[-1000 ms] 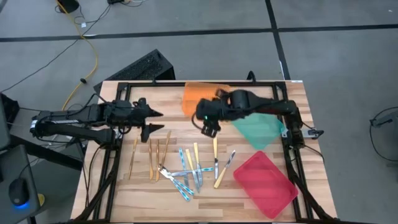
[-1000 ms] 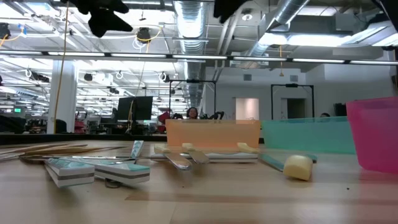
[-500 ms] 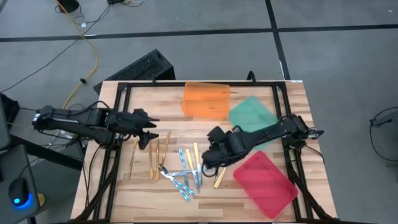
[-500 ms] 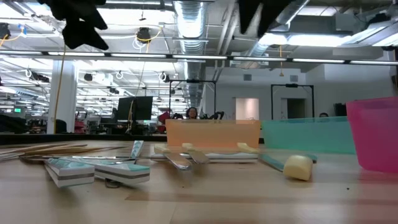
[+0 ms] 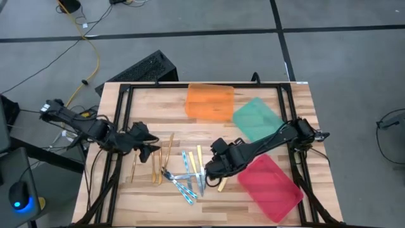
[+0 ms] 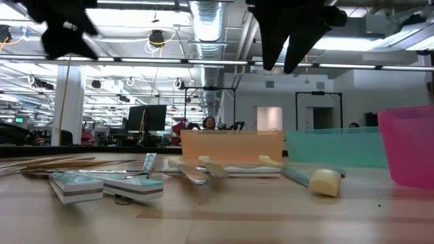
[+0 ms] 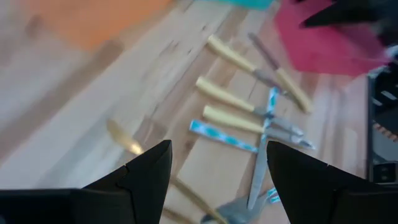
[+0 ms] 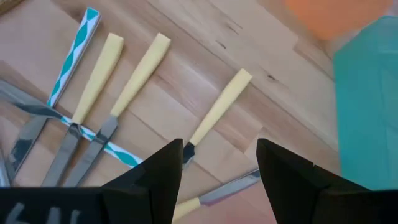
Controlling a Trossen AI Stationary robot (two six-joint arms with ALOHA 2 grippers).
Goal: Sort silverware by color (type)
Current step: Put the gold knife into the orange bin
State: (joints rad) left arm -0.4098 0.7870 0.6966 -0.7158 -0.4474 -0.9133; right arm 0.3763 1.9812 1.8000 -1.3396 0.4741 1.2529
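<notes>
The silverware lies loose on the wooden table (image 5: 158, 95). Gold pieces (image 5: 155, 164) are on the left, blue-handled ones (image 5: 188, 174) in the middle, and yellow-handled ones (image 5: 200, 158) beside them. My left gripper (image 5: 150, 144) hangs open above the far ends of the gold pieces; a gold spoon (image 7: 124, 138) shows just past its fingers (image 7: 149, 171). My right gripper (image 5: 212, 168) hangs open over the yellow-handled pieces, and one yellow handle (image 8: 221, 106) lies on the table beyond the gap between its fingers (image 8: 155, 177). In the low view both grippers (image 6: 64, 30) (image 6: 291, 34) are well above the table.
An orange tray (image 5: 211, 101) sits at the far middle, a green tray (image 5: 256, 120) to its right, and a red tray (image 5: 269, 187) at the near right, close to my right arm. A black frame (image 5: 114, 158) runs along the table's sides. Bare wood lies at the near left.
My right gripper has come from near the orange tray toward the near edge and down, rolling as it went, and now hangs over the yellow-handled pieces. My left gripper has swung toward the near edge and sunk toward the gold pieces, rolling too. No silverware has moved.
</notes>
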